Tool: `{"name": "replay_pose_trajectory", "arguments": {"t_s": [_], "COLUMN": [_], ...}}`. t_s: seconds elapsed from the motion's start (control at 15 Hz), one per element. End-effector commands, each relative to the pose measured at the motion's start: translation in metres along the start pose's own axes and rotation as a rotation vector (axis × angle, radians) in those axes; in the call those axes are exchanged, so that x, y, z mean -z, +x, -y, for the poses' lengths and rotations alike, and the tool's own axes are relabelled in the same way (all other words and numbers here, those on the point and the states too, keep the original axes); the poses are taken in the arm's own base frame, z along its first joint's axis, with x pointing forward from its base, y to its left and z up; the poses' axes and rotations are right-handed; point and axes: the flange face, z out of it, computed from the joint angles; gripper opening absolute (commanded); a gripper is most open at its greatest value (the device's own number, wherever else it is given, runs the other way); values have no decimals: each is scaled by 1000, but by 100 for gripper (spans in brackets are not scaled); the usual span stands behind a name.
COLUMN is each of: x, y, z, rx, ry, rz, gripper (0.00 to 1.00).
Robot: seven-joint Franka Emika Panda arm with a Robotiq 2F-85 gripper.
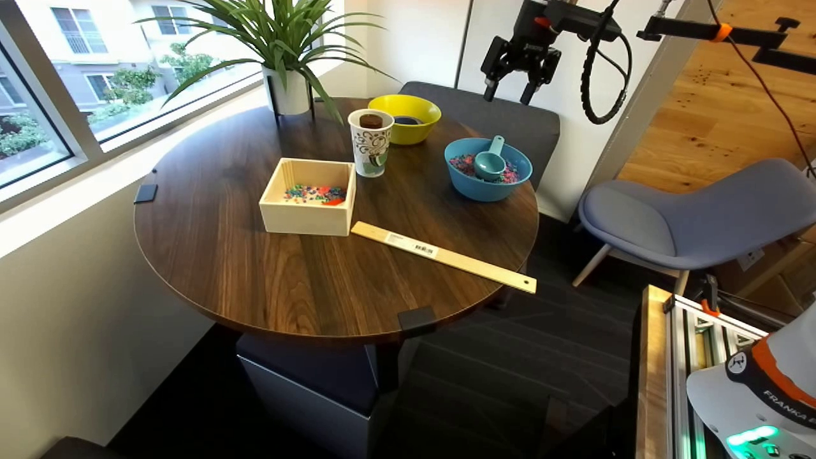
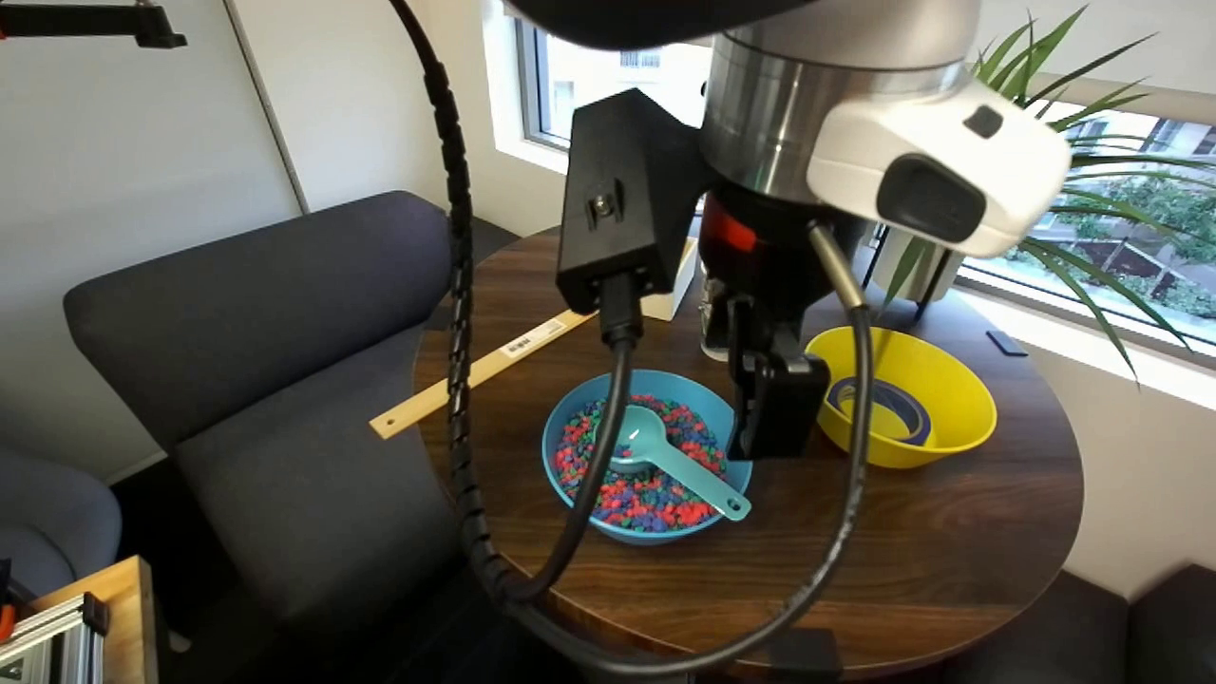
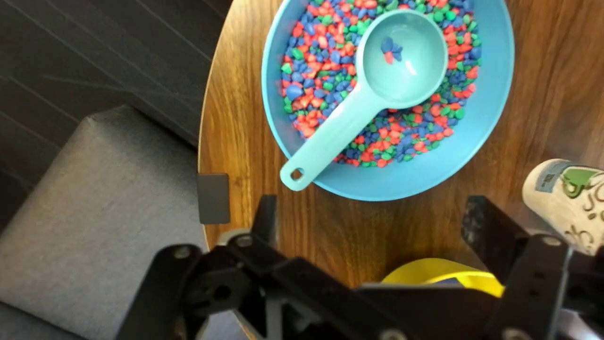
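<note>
My gripper (image 1: 509, 97) is open and empty, high above the round wooden table. In the wrist view its two fingers (image 3: 371, 212) stand wide apart with bare tabletop between them. Nearest is a blue bowl (image 3: 391, 186) of red, blue and green pebbles, also in both exterior views (image 1: 484, 189) (image 2: 627, 534). A teal scoop (image 3: 339, 125) lies on the pebbles, handle over the rim, a few pebbles in its cup. A yellow bowl (image 2: 936, 380) with a blue ring (image 2: 888, 399) inside stands beside it; my gripper partly hides it in the wrist view (image 3: 424, 269).
A patterned paper cup (image 1: 371, 150) with something brown in its top stands near the yellow bowl. A wooden box (image 1: 306, 218) holds colored pebbles and a red piece. A flat wooden ruler (image 1: 440, 255) overhangs the table edge. A potted plant (image 1: 288, 92) stands by the window.
</note>
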Motion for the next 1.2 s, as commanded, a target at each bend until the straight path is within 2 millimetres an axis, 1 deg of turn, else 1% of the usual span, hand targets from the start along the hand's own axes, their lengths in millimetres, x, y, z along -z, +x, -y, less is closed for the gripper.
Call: {"name": "replay_pose_trajectory", "arguments": {"t_s": [0.0,0.13,0.27,0.47,0.6,0.8,1.13], "x": [-28,-44,-56,-70,-73,-68,-75], "y": [10,17,19,24,24,19,21], "z": [-13,-21,-29,-44,-50,-52,-55], "rx": [-112,-122,-158,-270,-299,-259,-308], "ry": [-37,-4,-18,-16,18,110,172], "rz": [82,116,144,138,179,241,208], "gripper": [100,100,100,100,100,100,100]}}
